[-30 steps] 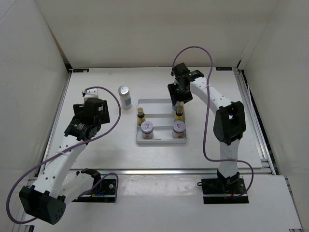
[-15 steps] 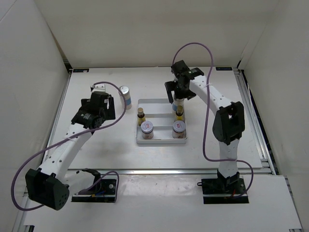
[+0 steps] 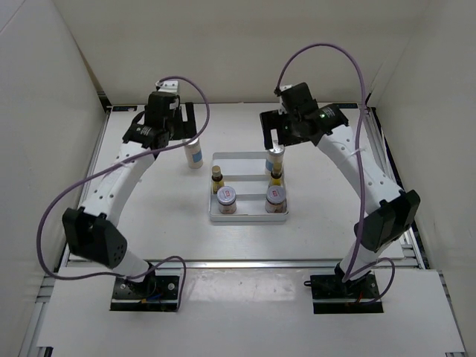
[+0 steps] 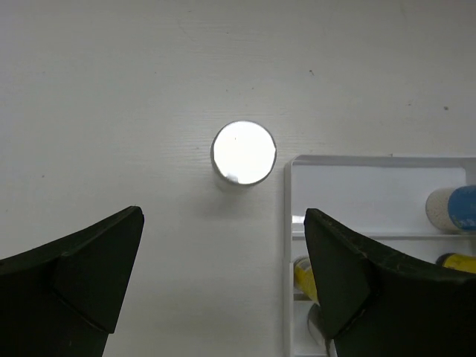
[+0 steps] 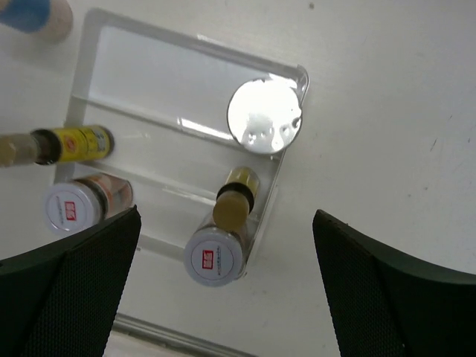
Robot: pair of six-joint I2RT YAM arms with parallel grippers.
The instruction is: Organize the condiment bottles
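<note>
A flat tray [image 3: 245,165] holds five condiment bottles: a white silver-capped one [image 3: 276,156] in its back right corner, two tiny yellow ones [image 3: 217,177] [image 3: 277,176] and two squat jars [image 3: 227,197] [image 3: 276,197]. A second white bottle [image 3: 194,152] stands on the table left of the tray. My left gripper [image 3: 187,123] hovers open above it; its silver cap [image 4: 243,153] shows ahead of the open left gripper [image 4: 223,216]. My right gripper [image 3: 279,134] hangs open above the tray's right side. In the right wrist view the right gripper [image 5: 225,216] is empty over the cap [image 5: 265,126], the yellow bottle [image 5: 236,199] and the jar [image 5: 214,256].
White walls enclose the table on three sides, with a metal rail [image 3: 223,262] along the near edge. Purple cables loop off both arms. The tray's back left corner [image 5: 163,74] holds no bottle.
My right gripper opened, let go of the white bottle in the tray's back right corner and rose. My left arm swung to the back, over the white bottle outside the tray.
</note>
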